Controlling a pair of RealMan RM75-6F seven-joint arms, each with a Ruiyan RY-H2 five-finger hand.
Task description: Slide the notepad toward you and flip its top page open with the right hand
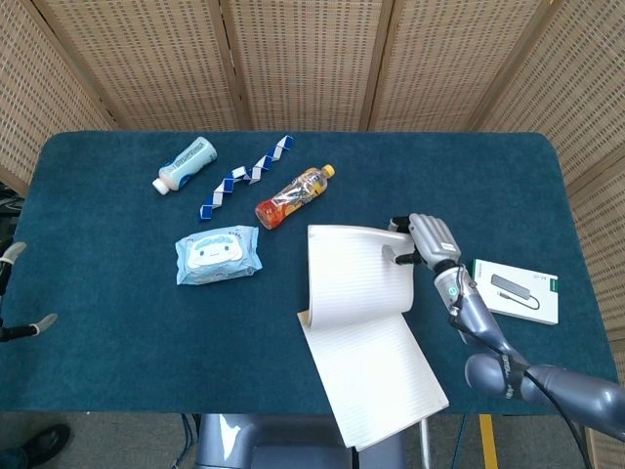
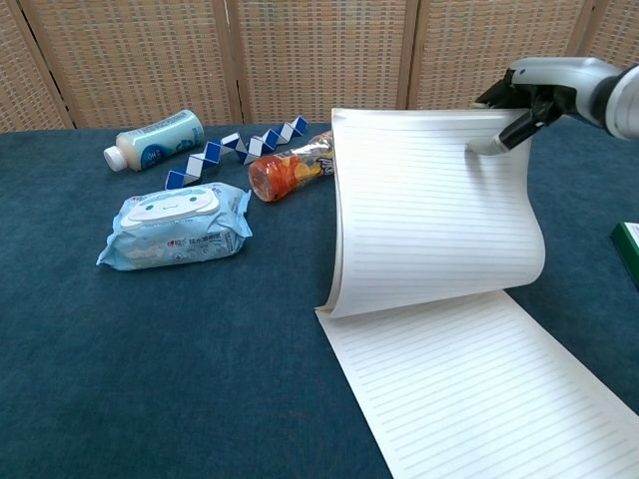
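The spiral notepad was found at the near table edge, its lower corner overhanging, with the top page lifted upright and pinched at its far corner by the right hand, fingers closed on the paper. The left hand was barely seen at the frame edge (its fingers were apart). A tear or crease at the binding was judged possible if the page were pulled sideways; a premature release would likely let it fall shut, and the orange drink bottle just beyond could be brushed
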